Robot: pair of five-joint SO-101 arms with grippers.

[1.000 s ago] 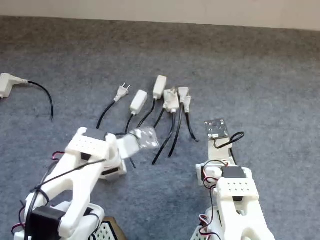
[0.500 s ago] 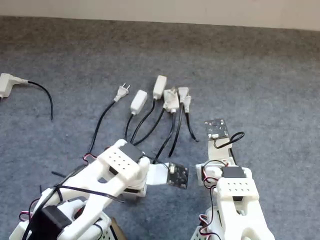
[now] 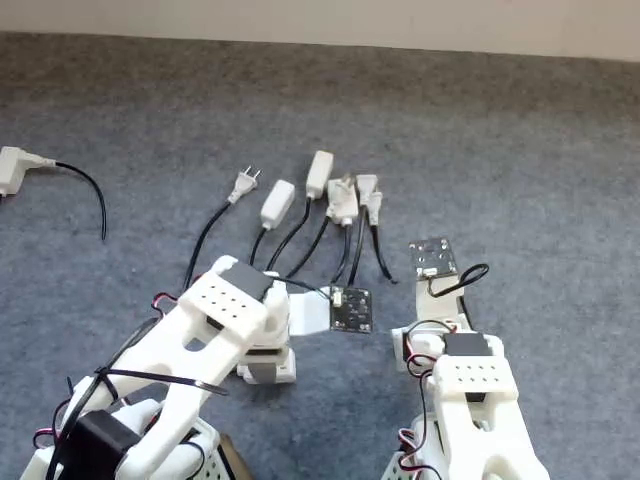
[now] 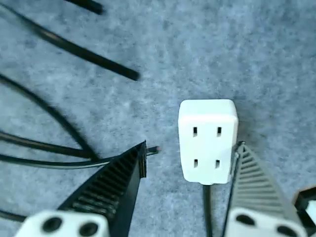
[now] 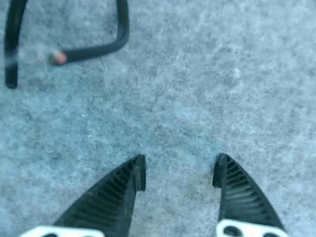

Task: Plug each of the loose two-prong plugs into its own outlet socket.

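Grey counter [image 3: 520, 150], viewed from above. At centre frame, a cluster of white pieces on black cables [image 3: 300, 235]: a loose two-prong plug [image 3: 243, 183] at the cluster's left, prongs aimed toward the upper right; just right of it a white outlet socket [image 3: 277, 203]; higher up, a second outlet socket [image 3: 319, 174]; then a pair of white pieces [image 3: 343, 200] side by side at the cluster's right, too small to sort into plug or socket. At the far left edge, well apart from the cluster, a white plug [image 3: 12, 168] already in a white outlet socket, the plug's cable curling away [image 3: 95, 200].

At lower left, the left arm [image 3: 215, 320], front end over the cables' lower ends, just below the cluster. From its wrist: left gripper [image 4: 191, 148] above the counter, fingers [image 4: 123, 177] partly open, clamped on nothing. Between them, flat on the counter, a double socket block [image 4: 207, 123], just beside one finger; impossible to match to a piece in the overhead frame. Beside the other finger, black cables and a cut end [image 4: 154, 148] with a bare copper tip.

At lower right, the right arm [image 3: 470, 385], front end to the right of the cluster. From its wrist: right gripper [image 5: 180, 170] over bare counter, fingers [image 5: 118, 197] apart. Farther off, a curled cable end [image 5: 58, 58] showing copper.
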